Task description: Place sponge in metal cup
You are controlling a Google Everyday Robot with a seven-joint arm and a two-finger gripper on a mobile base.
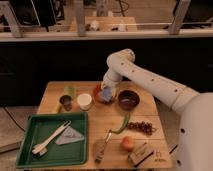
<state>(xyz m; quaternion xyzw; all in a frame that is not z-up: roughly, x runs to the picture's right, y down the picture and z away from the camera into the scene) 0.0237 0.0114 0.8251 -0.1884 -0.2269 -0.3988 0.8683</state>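
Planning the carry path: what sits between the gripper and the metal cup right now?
In the camera view, the white round cup stands on the table between the gripper, holding the sponge over the red bowl, and the metal cup.

The gripper (107,93) holds the sponge (106,95) over a red bowl (98,92), hiding most of the bowl. Robot body (197,130) is cut off at the right edge.

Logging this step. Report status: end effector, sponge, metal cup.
End effector over table's rear middle, sponge at its tip. Metal cup off to the left, upright. White cup stands between.
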